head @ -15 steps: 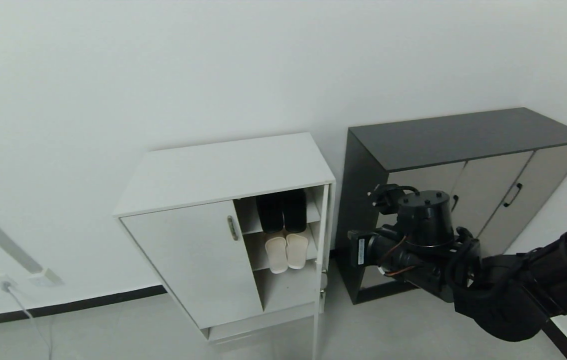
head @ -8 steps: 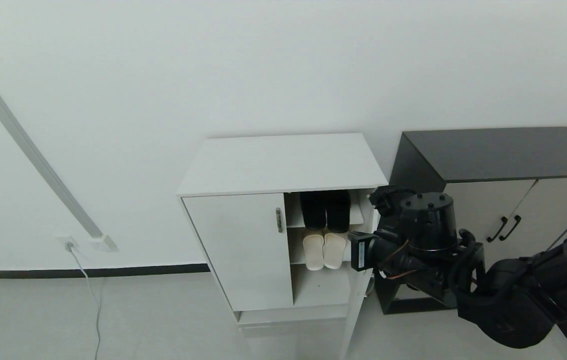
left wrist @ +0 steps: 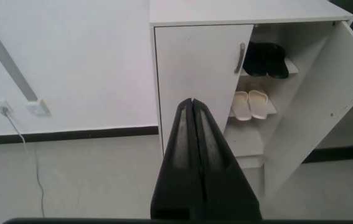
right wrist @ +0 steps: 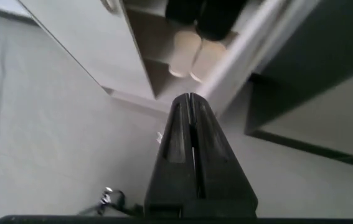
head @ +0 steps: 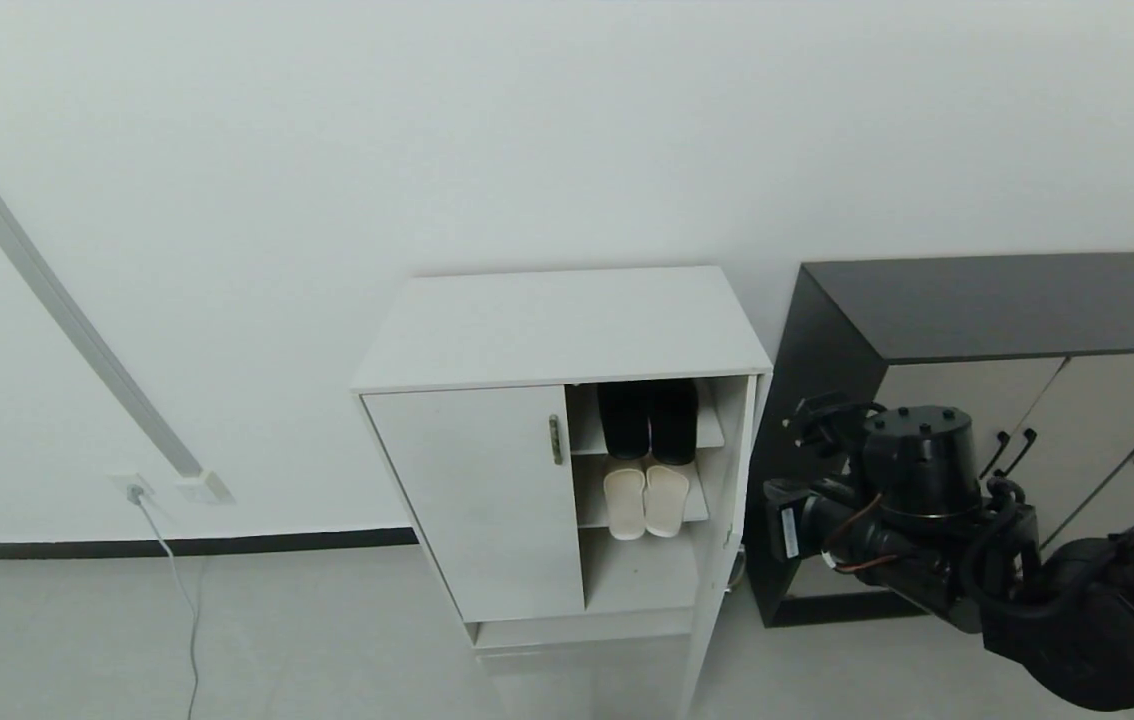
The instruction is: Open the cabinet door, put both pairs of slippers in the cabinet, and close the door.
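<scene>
Black slippers (head: pixel 647 420) and white slippers (head: pixel 645 500) sit shelved inside the cabinet (head: pixel 567 330). Closing remains: the right end effector (right wrist: pixel 190 99), clenched and empty near the open door (left wrist: pixel 325 112), should push it shut. The left end effector (left wrist: pixel 192 102) is likewise clenched.

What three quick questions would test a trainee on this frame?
1. True or false: both pairs of slippers are already inside the white cabinet.
2. Pick one: the black slippers lie A) below the white slippers, B) one level above them, C) on the floor in front.
3. Fill the gap: the cabinet's right-hand door stands ___, so one step of the task is left.

Key: 1 true; 2 B; 3 open.
</scene>
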